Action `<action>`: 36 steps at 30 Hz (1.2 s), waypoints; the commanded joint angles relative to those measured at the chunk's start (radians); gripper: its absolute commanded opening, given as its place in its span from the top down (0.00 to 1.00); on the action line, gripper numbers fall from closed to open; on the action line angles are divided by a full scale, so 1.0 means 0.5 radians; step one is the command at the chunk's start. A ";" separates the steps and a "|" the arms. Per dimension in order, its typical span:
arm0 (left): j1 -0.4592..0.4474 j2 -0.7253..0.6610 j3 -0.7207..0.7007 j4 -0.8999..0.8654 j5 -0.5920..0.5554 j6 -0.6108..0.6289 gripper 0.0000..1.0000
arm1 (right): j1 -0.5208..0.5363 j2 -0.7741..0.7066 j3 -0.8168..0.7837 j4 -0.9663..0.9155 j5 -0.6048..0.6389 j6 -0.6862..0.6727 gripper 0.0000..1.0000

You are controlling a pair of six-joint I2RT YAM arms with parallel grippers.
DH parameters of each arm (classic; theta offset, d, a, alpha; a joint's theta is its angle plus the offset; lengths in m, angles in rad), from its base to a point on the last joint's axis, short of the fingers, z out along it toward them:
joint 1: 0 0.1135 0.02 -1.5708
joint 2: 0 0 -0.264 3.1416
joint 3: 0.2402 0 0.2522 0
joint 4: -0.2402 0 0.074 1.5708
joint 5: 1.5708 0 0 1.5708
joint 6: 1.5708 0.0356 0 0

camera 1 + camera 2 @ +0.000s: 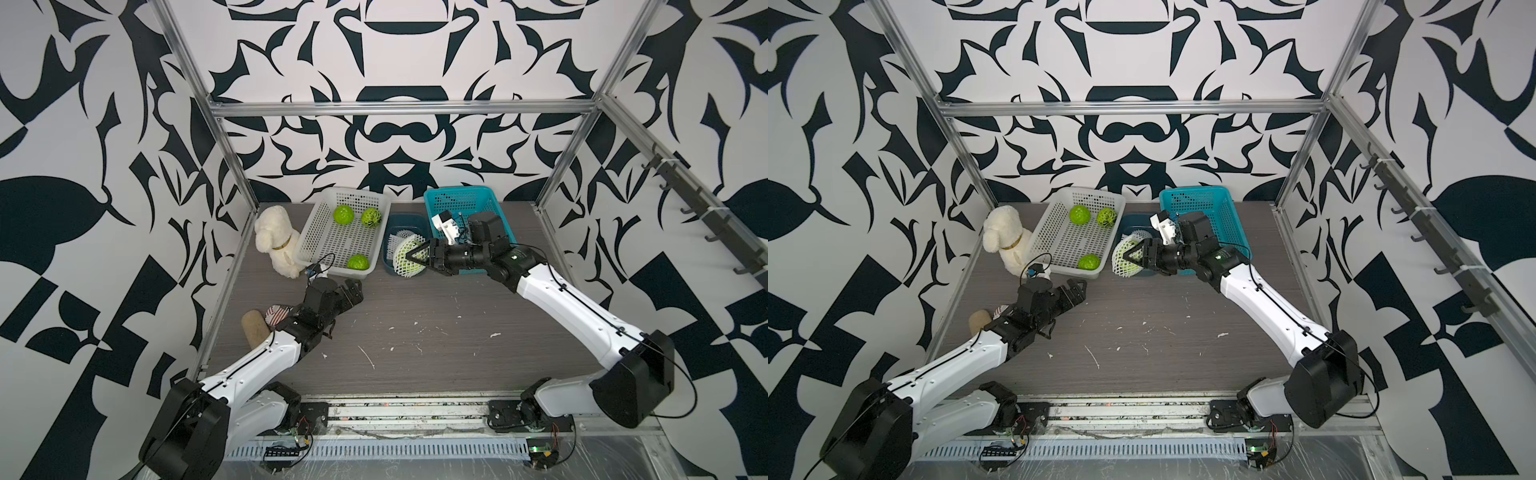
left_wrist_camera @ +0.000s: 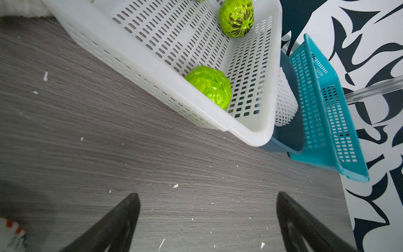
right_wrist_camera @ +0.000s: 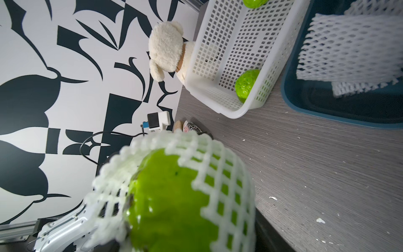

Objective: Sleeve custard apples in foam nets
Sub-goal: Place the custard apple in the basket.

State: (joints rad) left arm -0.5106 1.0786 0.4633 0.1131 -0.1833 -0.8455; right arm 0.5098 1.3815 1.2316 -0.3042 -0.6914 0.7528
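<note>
The custard apple (image 3: pixel 170 196) wears a foam net (image 3: pixel 220 161) and hangs in the air over the near edge of the dark blue tray (image 3: pixel 349 120). The right gripper (image 1: pixel 415 253) squeezes it around the middle.

The fruit looks hard, shiny and slippery, and probably light. The net is soft and squishy, so a hold over the net should slip less.

Spare foam nets (image 3: pixel 349 50) lie at twelve o'clock. Three bare custard apples (image 1: pixel 358 262) sit in the white basket (image 1: pixel 328 245) at nine o'clock. At eight o'clock the left gripper (image 2: pixel 208 196) is spread wide, holding nothing.
</note>
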 commanded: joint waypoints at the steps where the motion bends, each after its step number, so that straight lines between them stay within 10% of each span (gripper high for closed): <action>1: 0.010 0.023 0.004 0.031 0.021 -0.004 0.00 | -0.004 -0.089 0.113 0.003 -0.082 -0.010 0.48; 36: 0.012 0.063 0.015 0.041 0.032 -0.030 0.00 | -0.007 -0.106 0.172 -0.122 -0.061 -0.140 0.50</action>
State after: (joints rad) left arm -0.5098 1.1076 0.4633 0.1246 -0.1677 -0.8646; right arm 0.5098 1.3285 1.2655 -0.3759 -0.7212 0.7265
